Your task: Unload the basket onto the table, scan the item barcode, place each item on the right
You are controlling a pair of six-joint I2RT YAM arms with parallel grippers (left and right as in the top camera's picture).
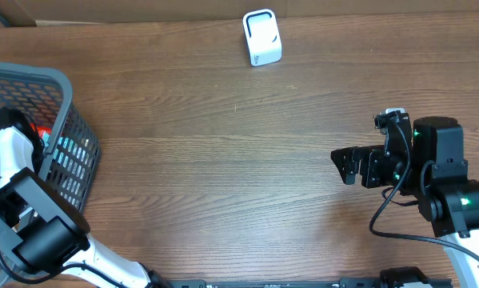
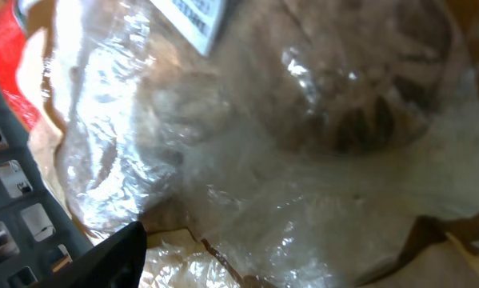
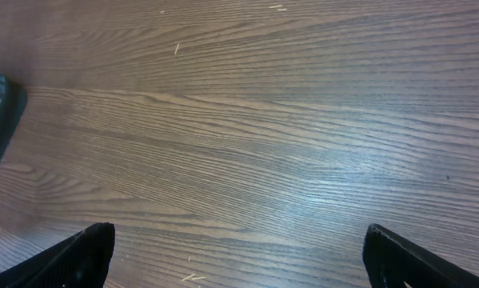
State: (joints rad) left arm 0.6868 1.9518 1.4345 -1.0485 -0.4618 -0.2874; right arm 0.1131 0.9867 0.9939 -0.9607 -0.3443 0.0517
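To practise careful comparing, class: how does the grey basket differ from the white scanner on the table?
The basket is dark grey; the scanner is white. The basket is far larger than the scanner. The basket has open mesh walls and holds plastic-wrapped goods; the scanner is a closed box. Both stand on the wooden table.

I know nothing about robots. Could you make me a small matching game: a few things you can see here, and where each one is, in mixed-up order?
Things:
1. basket
2. white device
3. right end effector
4. plastic-wrapped item

Places:
A. top middle of the overhead view
B. inside the basket
C. left side of the overhead view
D. right side, open, holding nothing

Pairs: 1-C, 2-A, 3-D, 4-B
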